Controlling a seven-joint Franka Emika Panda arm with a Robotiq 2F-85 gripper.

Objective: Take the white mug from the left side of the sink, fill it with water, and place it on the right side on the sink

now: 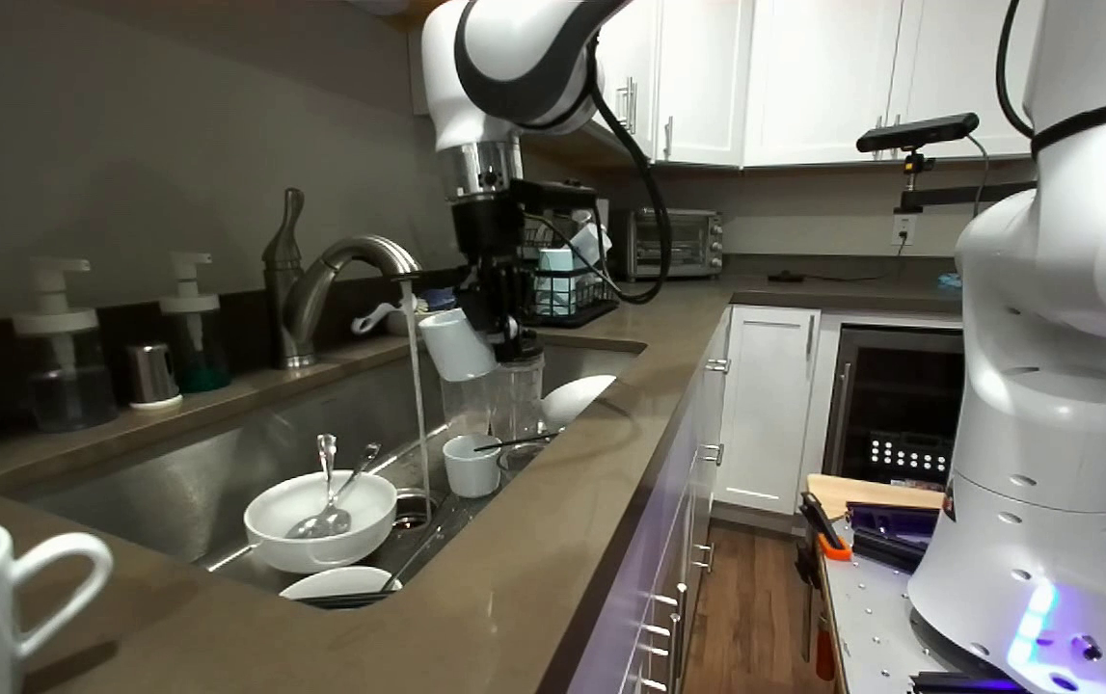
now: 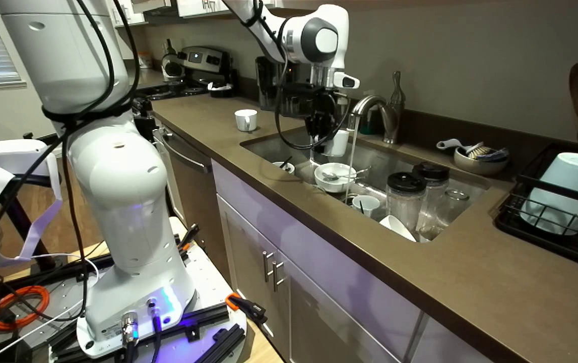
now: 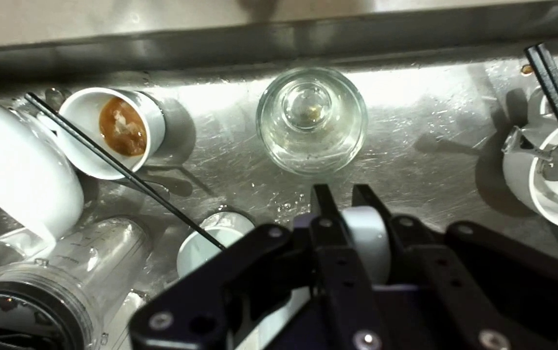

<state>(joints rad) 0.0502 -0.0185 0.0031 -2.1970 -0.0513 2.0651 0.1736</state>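
Note:
A glossy white mug (image 1: 456, 345) hangs tilted over the sink (image 1: 176, 501), right beside the stream of water (image 1: 416, 386) that falls from the chrome faucet (image 1: 360, 253). Whether the stream touches its rim I cannot tell. In the wrist view my gripper (image 3: 341, 194) is shut on the loop of the mug's handle (image 3: 369, 243); its fingers hide most of the mug there. The mug's inside does not show, so any water in it is hidden. A like mug (image 2: 246, 120) stands upright on the counter near the sink's end, its handle also showing in both exterior views.
Below lie a white bowl with spoons (image 1: 321, 520), a small cup (image 1: 472, 467), a round glass (image 3: 311, 121), a chopstick (image 3: 123, 170) and tall containers with black lids (image 2: 406, 196). Soap dispensers (image 1: 56, 352) line the wall. A black dish rack (image 2: 535, 217) sits past the sink.

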